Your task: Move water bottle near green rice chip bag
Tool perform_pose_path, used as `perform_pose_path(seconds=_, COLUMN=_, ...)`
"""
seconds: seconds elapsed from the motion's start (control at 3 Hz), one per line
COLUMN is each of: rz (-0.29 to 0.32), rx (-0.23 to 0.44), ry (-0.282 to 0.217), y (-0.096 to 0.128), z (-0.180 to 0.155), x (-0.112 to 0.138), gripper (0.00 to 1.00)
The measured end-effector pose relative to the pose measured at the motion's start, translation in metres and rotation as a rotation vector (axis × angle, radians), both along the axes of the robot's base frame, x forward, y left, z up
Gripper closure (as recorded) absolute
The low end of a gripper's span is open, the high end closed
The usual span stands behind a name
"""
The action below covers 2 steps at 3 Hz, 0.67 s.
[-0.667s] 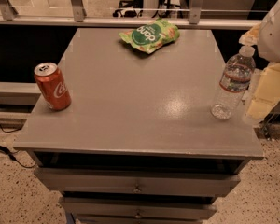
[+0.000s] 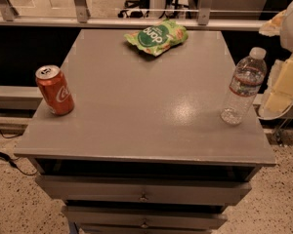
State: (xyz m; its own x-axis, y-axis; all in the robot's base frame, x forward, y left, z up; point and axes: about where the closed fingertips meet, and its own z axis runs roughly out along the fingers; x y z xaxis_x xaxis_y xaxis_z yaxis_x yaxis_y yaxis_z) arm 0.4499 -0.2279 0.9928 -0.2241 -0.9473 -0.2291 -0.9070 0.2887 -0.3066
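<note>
One water bottle (image 2: 244, 74) stands upright by the table's (image 2: 136, 116) right edge, well apart from the green rice chip bag (image 2: 157, 36); expect it light, thin-walled, tippy, so grip at the label band (image 2: 242, 90) with the claw (image 2: 283, 89) just beside it, which is wide open.

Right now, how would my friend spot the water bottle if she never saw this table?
Look at the grey table, then its right edge, just beside the gripper. The bottle stands upright there. It is clear with a white cap and red band, taller than the red can on the left.
</note>
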Motion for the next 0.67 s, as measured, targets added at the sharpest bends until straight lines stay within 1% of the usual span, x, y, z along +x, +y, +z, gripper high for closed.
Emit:
perform_pose_path(seconds=0.33, rz=-0.01, rx=0.01, ry=-0.08, y=-0.012, z=0.023, x=0.012, gripper=0.0)
perform_pose_path(seconds=0.67, rz=-0.02, rx=0.029, ry=-0.127, y=-0.023, z=0.037, x=0.017, gripper=0.0)
